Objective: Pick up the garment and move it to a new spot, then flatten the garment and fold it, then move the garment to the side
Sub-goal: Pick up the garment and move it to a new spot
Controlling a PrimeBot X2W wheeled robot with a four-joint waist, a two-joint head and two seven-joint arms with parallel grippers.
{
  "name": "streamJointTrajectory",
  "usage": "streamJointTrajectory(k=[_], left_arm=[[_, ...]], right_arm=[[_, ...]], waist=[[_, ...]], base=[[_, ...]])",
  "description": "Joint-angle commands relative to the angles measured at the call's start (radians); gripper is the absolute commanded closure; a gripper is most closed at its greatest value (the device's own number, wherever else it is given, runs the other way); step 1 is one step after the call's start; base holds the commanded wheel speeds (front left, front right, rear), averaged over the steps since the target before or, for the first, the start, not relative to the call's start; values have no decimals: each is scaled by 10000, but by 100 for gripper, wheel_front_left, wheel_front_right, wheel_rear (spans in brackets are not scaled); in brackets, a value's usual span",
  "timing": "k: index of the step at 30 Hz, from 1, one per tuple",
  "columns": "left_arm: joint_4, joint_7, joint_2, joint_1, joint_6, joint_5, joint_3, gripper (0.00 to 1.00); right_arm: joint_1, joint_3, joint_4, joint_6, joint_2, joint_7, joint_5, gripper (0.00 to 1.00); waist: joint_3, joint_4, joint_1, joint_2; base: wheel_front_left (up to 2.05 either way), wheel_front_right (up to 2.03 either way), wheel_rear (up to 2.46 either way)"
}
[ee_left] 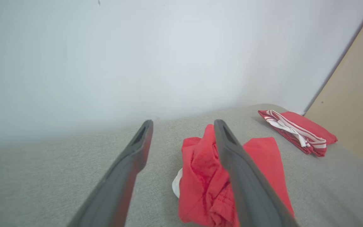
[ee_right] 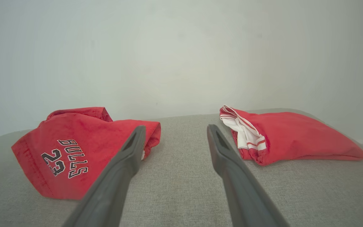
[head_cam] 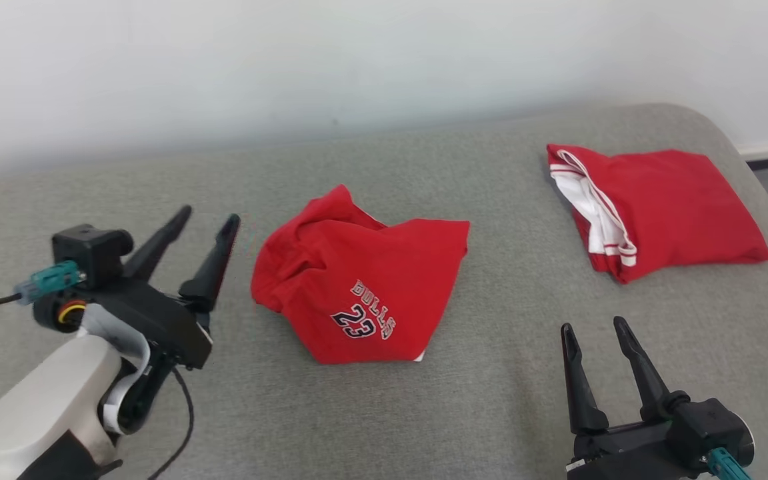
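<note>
The red shirt (head_cam: 357, 280) printed "BULLS 23" lies crumpled on the grey fabric surface (head_cam: 491, 413), touched by neither tool. The left tool (head_cam: 209, 219) hangs just to the left of the shirt with its two dark fingers spread apart and nothing between them, while the right tool (head_cam: 594, 327) sits to the shirt's right and nearer the robot, its fingers likewise apart and holding nothing. A folded red garment with white trim (head_cam: 657, 207) lies well to the right of the shirt and a little further back, clear of it.
</note>
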Motion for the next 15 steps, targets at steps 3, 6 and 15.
streamJointTrajectory(k=[3,6,15], left_arm=[[-230,-369,155,386,397,395,430,0],[-758,-463,215,795,921,1052,1174,0],[-2749,-471,-402,3597,2033,4080,4537,0]], right_arm=[[85,-125,-60,-29,12,-41,-106,0],[136,-255,-87,-29,12,-41,-176,0],[209,-639,-227,-29,12,-41,-177,0]], waist=[[-458,539,0,-1],[-573,779,0,-1],[-566,1234,0,-1]], base=[[0,0,0],[0,0,0],[0,0,0]])
